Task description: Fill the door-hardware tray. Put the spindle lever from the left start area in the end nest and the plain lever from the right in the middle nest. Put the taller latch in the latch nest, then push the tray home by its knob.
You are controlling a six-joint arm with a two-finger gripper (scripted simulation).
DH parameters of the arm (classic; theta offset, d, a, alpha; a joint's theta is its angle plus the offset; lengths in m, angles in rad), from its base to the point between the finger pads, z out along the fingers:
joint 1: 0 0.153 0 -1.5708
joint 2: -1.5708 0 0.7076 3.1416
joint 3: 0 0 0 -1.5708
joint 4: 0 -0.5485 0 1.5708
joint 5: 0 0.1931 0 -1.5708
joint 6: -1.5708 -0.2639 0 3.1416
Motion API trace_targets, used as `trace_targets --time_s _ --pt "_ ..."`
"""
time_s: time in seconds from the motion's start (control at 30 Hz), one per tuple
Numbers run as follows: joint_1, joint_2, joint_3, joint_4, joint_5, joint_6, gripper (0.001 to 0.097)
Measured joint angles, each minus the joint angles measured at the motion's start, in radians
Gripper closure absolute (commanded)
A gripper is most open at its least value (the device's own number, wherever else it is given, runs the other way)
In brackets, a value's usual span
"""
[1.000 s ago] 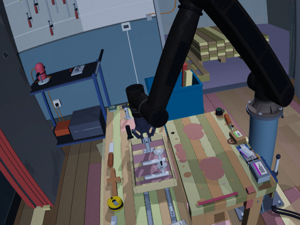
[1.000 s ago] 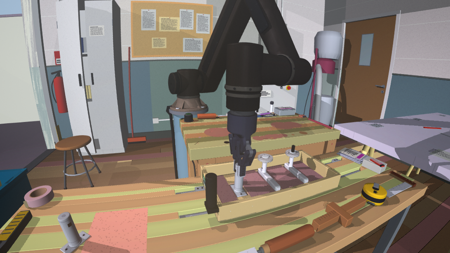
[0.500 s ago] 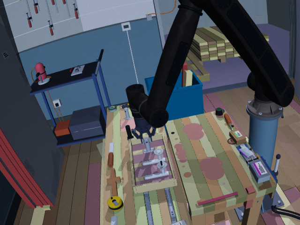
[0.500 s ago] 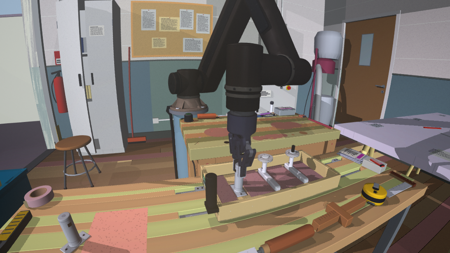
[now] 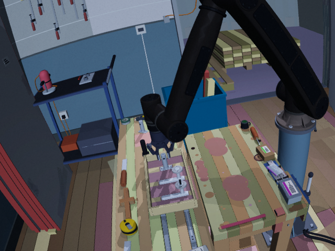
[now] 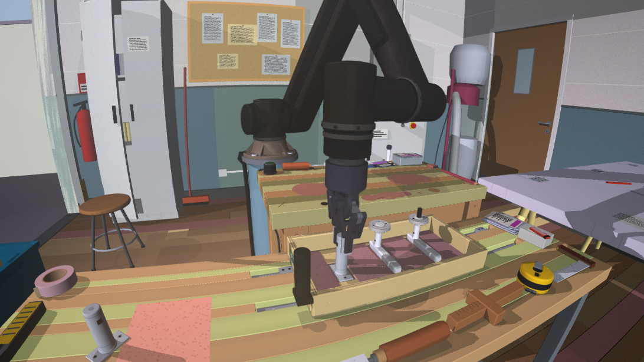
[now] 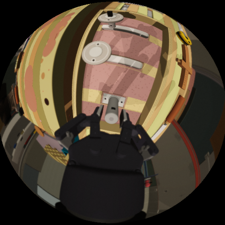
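On the long bench, the wooden tray [image 6: 387, 265] sits on its rails with a black knob [image 6: 301, 274] at its near end. The taller latch [image 6: 341, 259] stands upright on its plate in the nest nearest the knob. The plain lever [image 7: 109, 56] lies in the middle nest and the spindle lever [image 7: 119, 25], with its black spindle pointing up, lies in the end nest. My gripper [image 7: 111, 113] is open, straddling the top of the latch and holding nothing. A shorter latch [image 6: 101, 333] stands by a pink mat [image 6: 166, 328] on the bench's left end.
Behind the tray stands a second, higher workbench [image 6: 365, 189] with my blue pedestal [image 5: 293, 151] at its end. A wooden mallet [image 6: 479, 306], a yellow tape measure [image 6: 535, 277] and a brown handle [image 6: 414, 340] lie on the long bench along the tray's outer side.
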Motion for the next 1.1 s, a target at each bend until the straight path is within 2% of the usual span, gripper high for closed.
trace_targets --time_s 0.83,1.1 --pt "0.000 -0.030 0.007 0.000 -0.036 0.000 0.0531" --pt "0.000 -0.068 0.018 0.000 -0.086 0.000 0.0531"
